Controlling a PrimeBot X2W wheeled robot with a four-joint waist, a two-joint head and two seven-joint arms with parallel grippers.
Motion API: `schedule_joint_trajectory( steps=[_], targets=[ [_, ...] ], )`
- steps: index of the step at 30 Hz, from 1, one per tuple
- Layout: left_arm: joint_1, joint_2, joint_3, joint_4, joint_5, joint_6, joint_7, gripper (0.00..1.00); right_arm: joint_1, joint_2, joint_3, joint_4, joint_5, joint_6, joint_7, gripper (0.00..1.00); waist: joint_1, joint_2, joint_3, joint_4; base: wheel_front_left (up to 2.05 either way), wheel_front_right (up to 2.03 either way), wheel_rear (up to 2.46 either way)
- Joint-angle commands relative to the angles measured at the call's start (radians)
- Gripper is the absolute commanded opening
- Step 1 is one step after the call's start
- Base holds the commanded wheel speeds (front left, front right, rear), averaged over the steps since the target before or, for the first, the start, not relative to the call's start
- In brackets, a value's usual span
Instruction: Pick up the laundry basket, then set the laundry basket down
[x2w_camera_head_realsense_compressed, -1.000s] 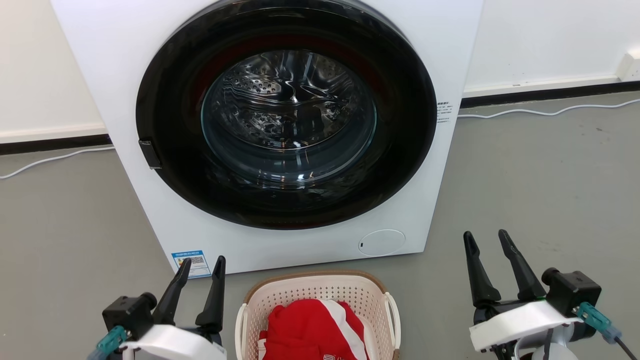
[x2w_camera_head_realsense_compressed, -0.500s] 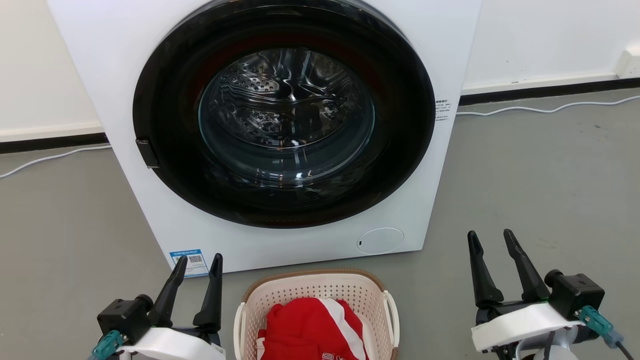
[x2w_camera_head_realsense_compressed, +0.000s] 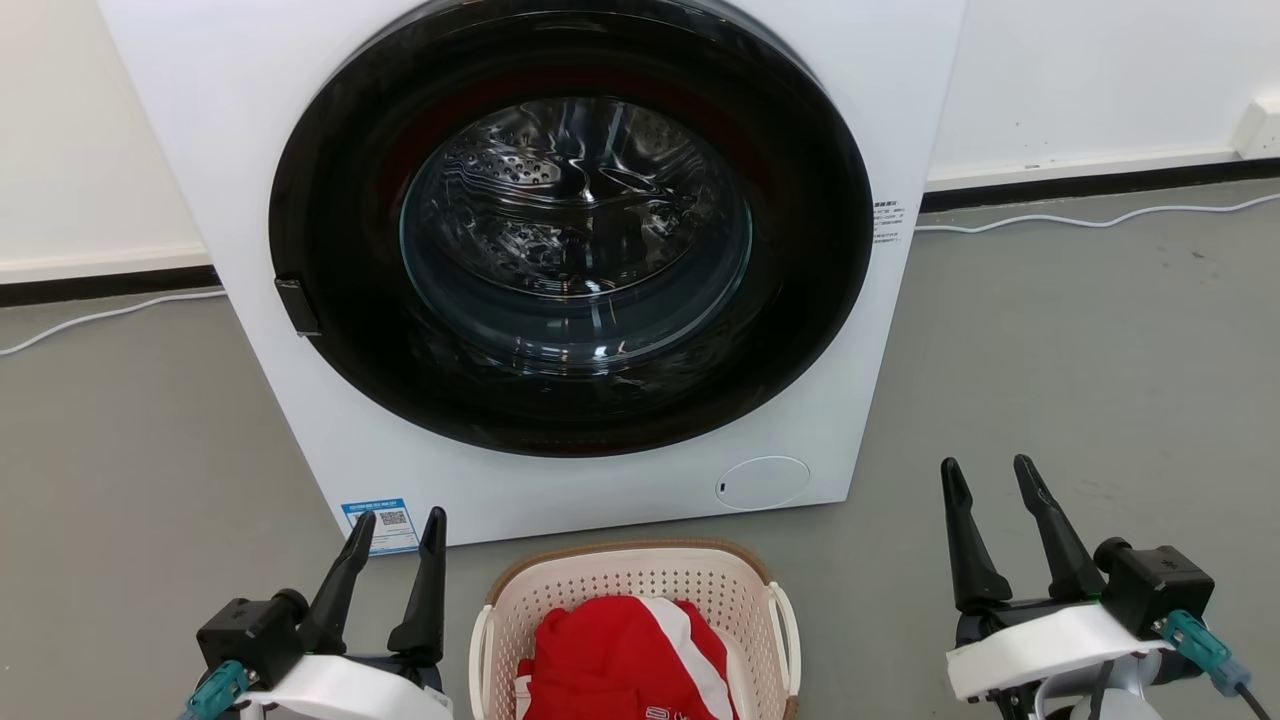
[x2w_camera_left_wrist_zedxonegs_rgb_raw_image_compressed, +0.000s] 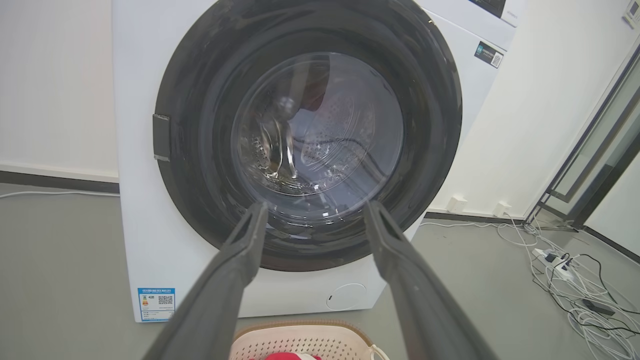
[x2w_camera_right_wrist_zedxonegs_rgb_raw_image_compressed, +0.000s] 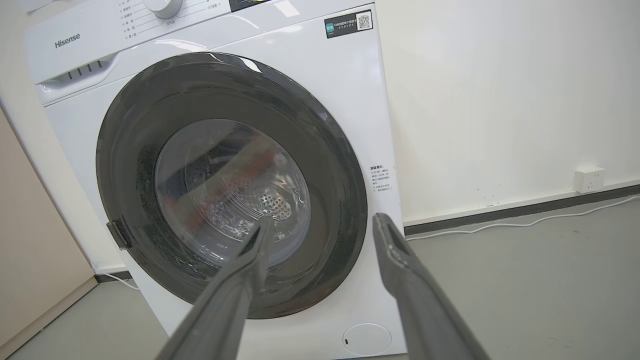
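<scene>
Underfoot, grey floor (x2w_camera_head_realsense_compressed: 1100, 350) meets white wall (x2w_camera_head_realsense_compressed: 1050, 80); the laundry basket (x2w_camera_head_realsense_compressed: 630, 580) sits before the washing machine (x2w_camera_head_realsense_compressed: 300, 430). Flanking it, the left gripper (x2w_camera_head_realsense_compressed: 402, 515) and right gripper (x2w_camera_head_realsense_compressed: 985, 462) keep jaws spread, empty.

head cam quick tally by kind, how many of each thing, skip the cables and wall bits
washing machine: 1
laundry basket: 1
red and white cloth bundle in the basket: 1
tools: 2, left tool and right tool, both open
total: 5
</scene>
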Motion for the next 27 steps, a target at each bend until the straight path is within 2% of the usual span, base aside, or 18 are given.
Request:
schedule_joint_trajectory(
  steps=[1, 7, 8, 13, 17, 21, 27],
  targets=[
    [-0.024, 0.003, 0.037, -0.021, 0.013, -0.006, -0.006, 1.0, -0.007, -0.002, 0.024, -0.037, -0.013, 0.007, -0.005, 1.0, 0.0, -0.0001, 0.0, 0.0, 0.0, 0.0, 0.0],
    [-0.021, 0.002, 0.031, -0.012, 0.005, -0.006, -0.006, 1.0, -0.009, -0.001, 0.026, -0.039, -0.014, 0.007, 0.0, 1.0, 0.0, -0.0001, 0.002, -0.004, 0.0, 0.0, 0.0],
    [0.0, -0.001, -0.001, 0.01, -0.002, 0.0, 0.0, 0.0, 0.0, 0.001, 0.0, -0.003, -0.001, 0.0, 0.0, 0.0, 0.0, -0.0001, 0.002, -0.004, 0.0, 0.0, 0.0],
    [0.005, -0.004, 0.001, 0.04, -0.03, 0.0, 0.009, 0.0, 0.008, 0.004, -0.004, 0.023, 0.032, 0.0, 0.01, 0.0, 0.0002, -0.0001, 0.003, -0.002, 0.0, 0.0, 0.0],
    [0.003, -0.006, 0.008, 0.039, -0.069, 0.0, 0.022, 0.0, 0.008, 0.004, -0.008, 0.02, 0.076, 0.0, 0.022, 0.0, 0.0022, -0.0001, 0.004, 0.001, 0.0, 0.0, 0.0],
    [-0.001, -0.007, 0.014, 0.039, -0.107, 0.0, 0.033, 0.0, 0.007, 0.004, -0.012, 0.018, 0.12, 0.0, 0.034, 0.0, 0.0002, -0.0001, 0.008, 0.003, 0.0, 0.0, 0.0],
    [-0.006, -0.009, 0.023, 0.039, -0.155, 0.0, 0.048, 0.0, 0.006, 0.004, -0.016, 0.016, 0.175, 0.001, 0.048, 0.0, 0.0, -0.0001, 0.012, 0.006, 0.0, 0.0, 0.0]
  ],
)
